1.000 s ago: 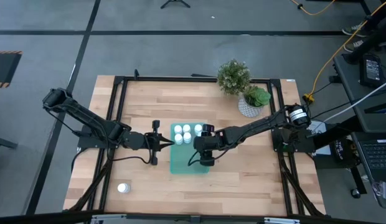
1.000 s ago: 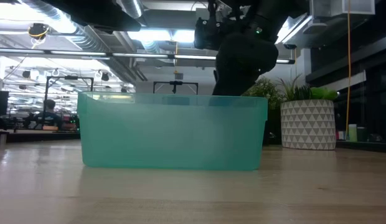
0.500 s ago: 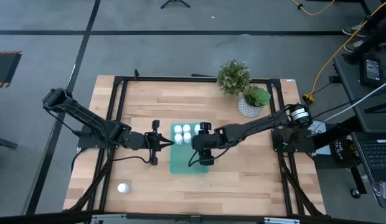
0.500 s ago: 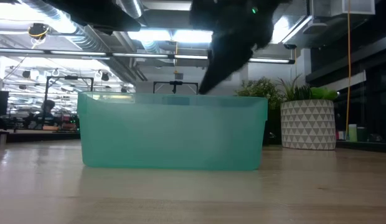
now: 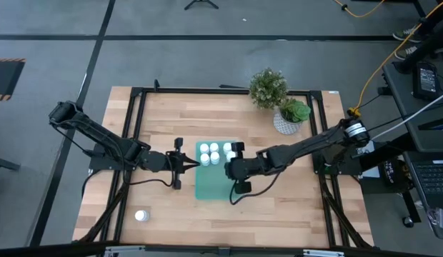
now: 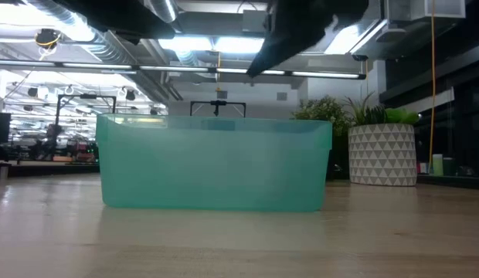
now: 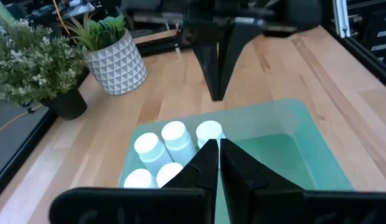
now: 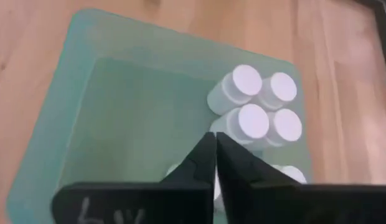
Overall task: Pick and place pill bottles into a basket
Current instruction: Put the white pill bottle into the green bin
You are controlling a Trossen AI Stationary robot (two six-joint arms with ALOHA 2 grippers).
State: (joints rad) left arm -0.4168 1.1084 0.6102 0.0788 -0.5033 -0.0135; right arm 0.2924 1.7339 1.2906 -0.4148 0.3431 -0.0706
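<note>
The teal basket (image 5: 216, 178) sits near the middle of the table (image 5: 279, 207), and the pill bottles (image 5: 214, 153) stand upright and bunched together at its far end, the end nearer the plants. The right pincer (image 5: 234, 170) hangs over the basket's right rim, its two fingers pressed together with nothing between them; from its own wrist view the closed tips (image 8: 214, 144) point down into the basket right at the edge of the cluster of white caps (image 8: 254, 106), above them rather than touching as far as I can see. The left pincer (image 5: 196, 163) waits just outside the basket's left rim, also closed and empty, its tips (image 7: 216, 152) aimed across the basket toward the bottles. One more pill bottle (image 5: 141, 215) stands alone well away from the basket, near the table's front left corner. Beyond the basket's far end, at the back of the table, stand a white patterned pot (image 5: 286, 122) with a green plant and, beside it, a bushier plant (image 5: 268, 87). From table height the basket's translucent wall (image 6: 215, 164) hides the bottles inside.
</note>
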